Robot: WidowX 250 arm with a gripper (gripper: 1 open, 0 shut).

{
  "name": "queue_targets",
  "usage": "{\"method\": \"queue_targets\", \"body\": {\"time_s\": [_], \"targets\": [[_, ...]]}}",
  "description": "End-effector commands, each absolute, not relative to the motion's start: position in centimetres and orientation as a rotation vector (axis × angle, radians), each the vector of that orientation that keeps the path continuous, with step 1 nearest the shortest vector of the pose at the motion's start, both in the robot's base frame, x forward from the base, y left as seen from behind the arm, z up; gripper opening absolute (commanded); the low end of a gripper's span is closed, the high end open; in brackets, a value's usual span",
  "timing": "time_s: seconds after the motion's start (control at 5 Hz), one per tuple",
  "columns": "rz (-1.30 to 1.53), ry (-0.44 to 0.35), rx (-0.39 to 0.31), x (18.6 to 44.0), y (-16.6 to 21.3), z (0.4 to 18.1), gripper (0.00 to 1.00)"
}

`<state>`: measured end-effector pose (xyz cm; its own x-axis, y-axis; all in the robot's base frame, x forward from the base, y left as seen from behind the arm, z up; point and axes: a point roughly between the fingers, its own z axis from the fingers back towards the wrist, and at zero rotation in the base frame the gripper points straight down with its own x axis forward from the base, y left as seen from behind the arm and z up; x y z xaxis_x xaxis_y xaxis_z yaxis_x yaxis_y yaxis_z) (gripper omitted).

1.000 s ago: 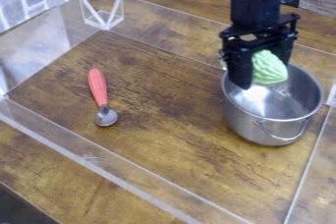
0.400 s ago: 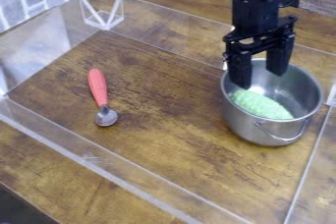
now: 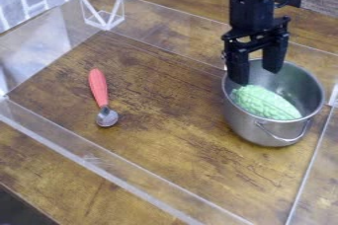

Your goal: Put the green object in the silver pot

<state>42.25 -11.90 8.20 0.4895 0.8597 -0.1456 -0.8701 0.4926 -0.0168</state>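
One light green, bumpy oval pod point(image 3: 266, 104) is lying inside your round shiny steel pot point(image 3: 274, 118), so nice. Your black robot gripper point(image 3: 256, 74) is spread wide over the pot's back side, and your red-handled metal spoon point(image 3: 102, 98) sits well left of the pot.

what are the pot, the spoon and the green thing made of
Pot: shiny metal, likely stainless steel, going by its silvery reflections. Spoon: bowl looks like polished metal, bright and grey; handle is smooth red, probably plastic. Green thing: pale and bumpy, perhaps soft plastic or rubber, though fabric can't be ruled out.
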Motion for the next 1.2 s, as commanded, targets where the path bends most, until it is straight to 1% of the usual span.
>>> {"method": "queue_targets", "body": {"time_s": [0.0,0.4,0.6,0.8,1.0], "targets": [[1.014,0.072,-0.149,42.8,-13.5,10.7,1.0],[0.95,0.09,-0.146,42.1,-16.2,9.9,1.0],[0.977,0.098,-0.161,42.7,-16.0,10.2,1.0],[1.003,0.102,-0.166,43.0,-15.3,10.4,0.0],[1.003,0.119,-0.18,42.6,-14.5,10.7,0.0]]}}
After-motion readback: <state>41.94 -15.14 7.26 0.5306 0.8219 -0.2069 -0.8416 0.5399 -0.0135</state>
